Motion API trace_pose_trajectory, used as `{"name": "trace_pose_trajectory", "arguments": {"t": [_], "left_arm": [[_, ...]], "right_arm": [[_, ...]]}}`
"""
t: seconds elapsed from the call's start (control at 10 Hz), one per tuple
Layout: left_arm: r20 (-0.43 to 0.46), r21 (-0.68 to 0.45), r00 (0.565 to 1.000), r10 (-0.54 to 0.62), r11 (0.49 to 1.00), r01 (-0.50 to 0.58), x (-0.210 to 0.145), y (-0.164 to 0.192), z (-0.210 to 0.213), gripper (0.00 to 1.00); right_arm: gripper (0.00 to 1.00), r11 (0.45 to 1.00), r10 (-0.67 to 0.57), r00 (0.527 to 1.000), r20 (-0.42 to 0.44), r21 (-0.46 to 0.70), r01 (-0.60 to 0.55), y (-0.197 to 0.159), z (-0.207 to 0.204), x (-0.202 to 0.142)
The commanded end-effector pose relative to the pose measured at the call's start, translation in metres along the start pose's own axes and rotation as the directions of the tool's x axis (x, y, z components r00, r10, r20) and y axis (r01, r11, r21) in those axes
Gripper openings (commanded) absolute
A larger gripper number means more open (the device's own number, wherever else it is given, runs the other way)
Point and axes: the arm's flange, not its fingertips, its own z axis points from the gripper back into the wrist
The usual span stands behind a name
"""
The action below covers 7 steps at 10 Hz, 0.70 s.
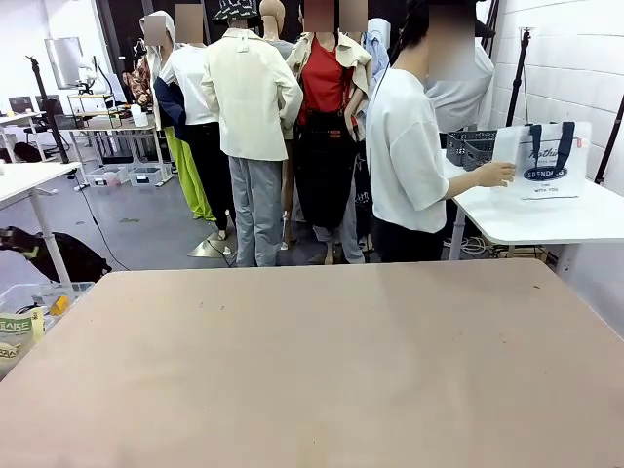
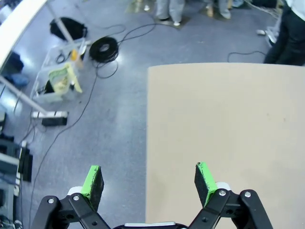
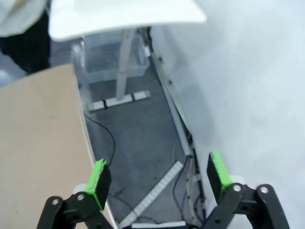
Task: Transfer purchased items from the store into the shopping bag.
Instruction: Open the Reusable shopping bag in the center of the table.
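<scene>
The shopping bag (image 1: 543, 159), whitish with navy handles and a dark oval logo, stands upright on a white side table (image 1: 546, 219) at the far right. A person in a white shirt (image 1: 408, 156) touches its left edge with one hand (image 1: 495, 175). Behind the bag, the dark latticed store basket (image 1: 471, 148) sits on the same side table. The purchased items are out of view. My left gripper (image 2: 148, 180) hangs open over the tan table's left edge, nothing between its green pads. My right gripper (image 3: 157, 178) is open above the floor past the table's right edge.
The tan table (image 1: 322, 361) in front of me is bare. A clear bin with packets (image 2: 59, 78) and a coil of black cable (image 2: 104, 48) lie on the floor to the left. Cables and a power strip (image 3: 155, 193) run along the white wall on the right.
</scene>
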Motion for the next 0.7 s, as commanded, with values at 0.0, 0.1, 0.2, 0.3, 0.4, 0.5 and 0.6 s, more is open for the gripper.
{"name": "trace_pose_trajectory", "arguments": {"t": [0.0,0.1,0.2,0.3,0.4,0.5,0.6], "left_arm": [[-0.001,-0.002,0.993,0.118,0.993,-0.118,-0.033,0.006,0.002,1.0],[0.001,-0.031,0.984,0.178,0.984,-0.178,-0.041,0.015,0.0,1.0],[0.006,-0.053,0.979,0.202,0.978,-0.202,-0.044,0.013,-0.002,1.0],[0.018,-0.075,0.987,0.157,0.985,-0.156,-0.038,-0.009,-0.01,1.0],[-0.016,-0.003,0.987,0.16,0.987,-0.16,-0.015,0.029,-0.006,1.0],[-0.016,-0.003,0.987,0.16,0.987,-0.16,-0.015,0.029,-0.006,1.0],[-0.016,-0.003,0.987,0.16,0.987,-0.16,-0.015,0.029,-0.006,1.0]], "right_arm": [[1.0,0.995,-0.096,0.995,-0.025,0.022,0.097,-0.005,-0.024,-0.012],[1.0,0.99,-0.133,0.99,-0.044,0.041,0.134,-0.019,-0.037,-0.026],[1.0,0.988,-0.142,0.989,-0.045,0.06,0.144,-0.02,-0.046,-0.032],[1.0,0.996,-0.094,0.994,-0.061,0.0,0.094,-0.02,-0.03,-0.023],[1.0,0.996,-0.094,0.994,-0.061,0.0,0.094,-0.02,-0.03,-0.023],[1.0,0.996,-0.094,0.994,-0.061,0.0,0.094,-0.02,-0.03,-0.023],[1.0,0.996,-0.094,0.994,-0.061,0.0,0.094,-0.02,-0.03,-0.023]]}}
